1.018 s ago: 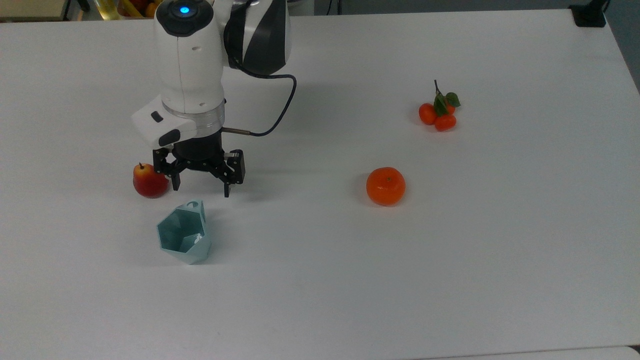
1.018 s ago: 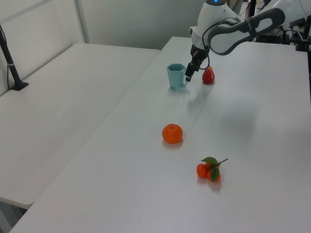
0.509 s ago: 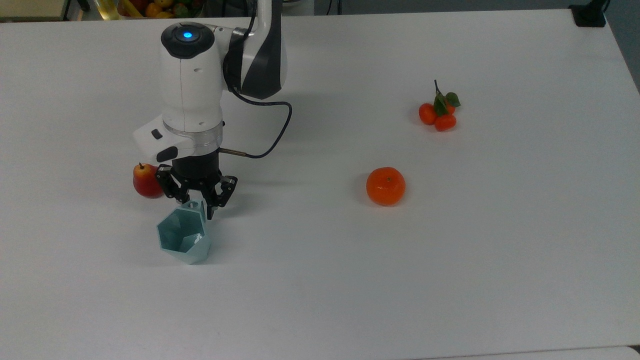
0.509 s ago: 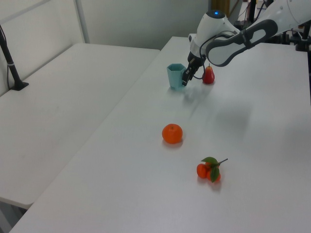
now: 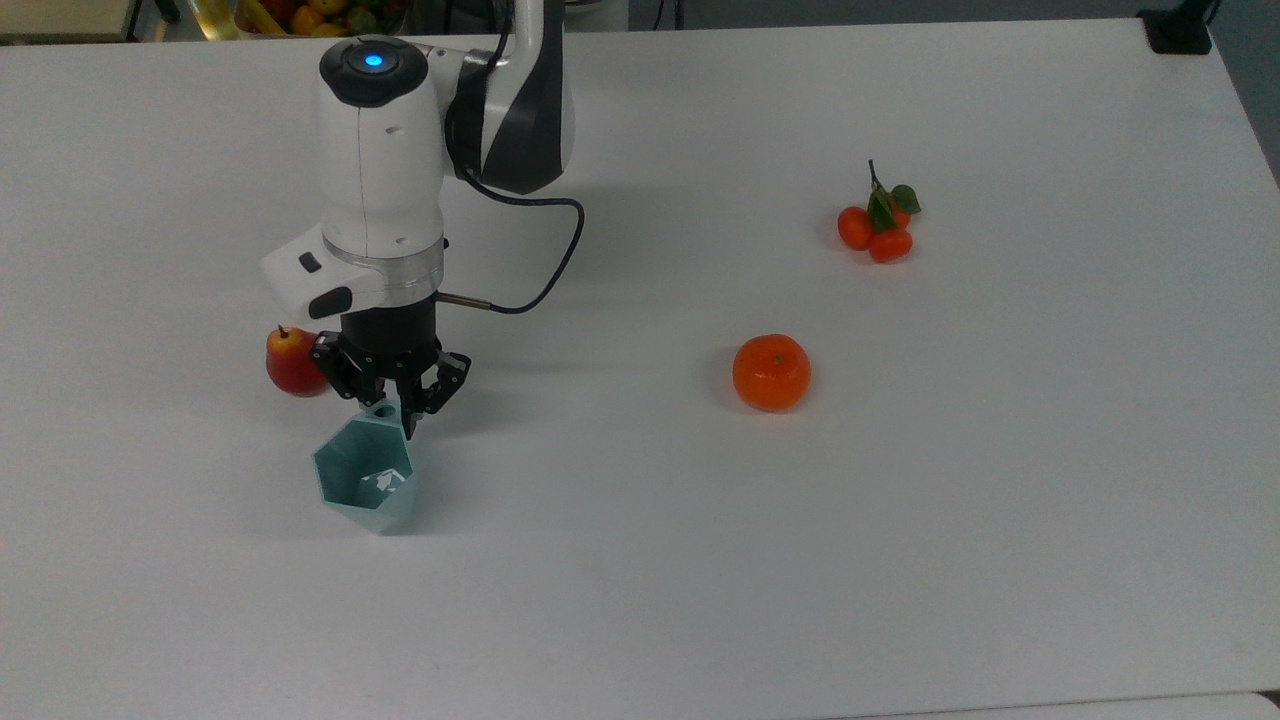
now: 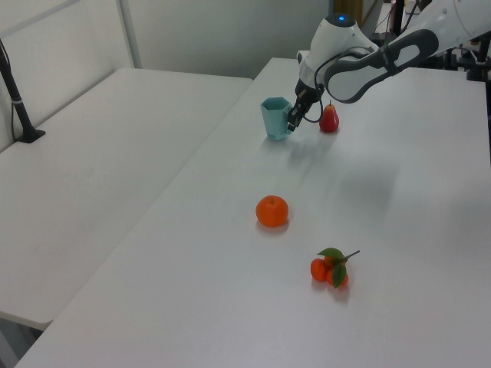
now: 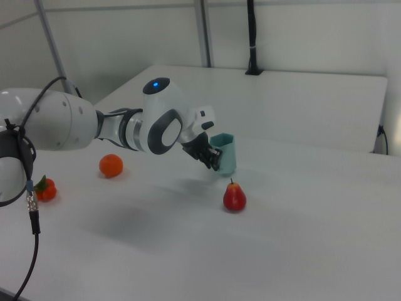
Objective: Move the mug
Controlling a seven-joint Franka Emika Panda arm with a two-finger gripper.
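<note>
A: Since the scene is to be read near to far in the top view, what is met first?

B: The mug (image 5: 364, 487) is met first, towards the top view's left on the white table (image 5: 900, 560). It is seen tilted, its hexagonal mouth opened toward the camera. In the left view the mug (image 6: 275, 118) appears raised a little off the surface, though that is only judged.

A: And behind it?

B: The gripper (image 5: 393, 413) is found at the handle tab on the mug's far rim. The fingers are drawn nearly together and the tab is pinched between them. Just beyond, to the top view's left, a red pear (image 5: 294, 362) is passed. An orange (image 5: 771, 372) lies well apart to the top view's right, and a small cluster of tangerines (image 5: 878, 228) farther still.

A: Which step is in hand?

B: The grasp is judged made and the lift just begun.

A: What is called for next?

B: A steady carry is needed. With only the tab held, swinging or slipping is to be expected, and the pear should be kept clear of.
</note>
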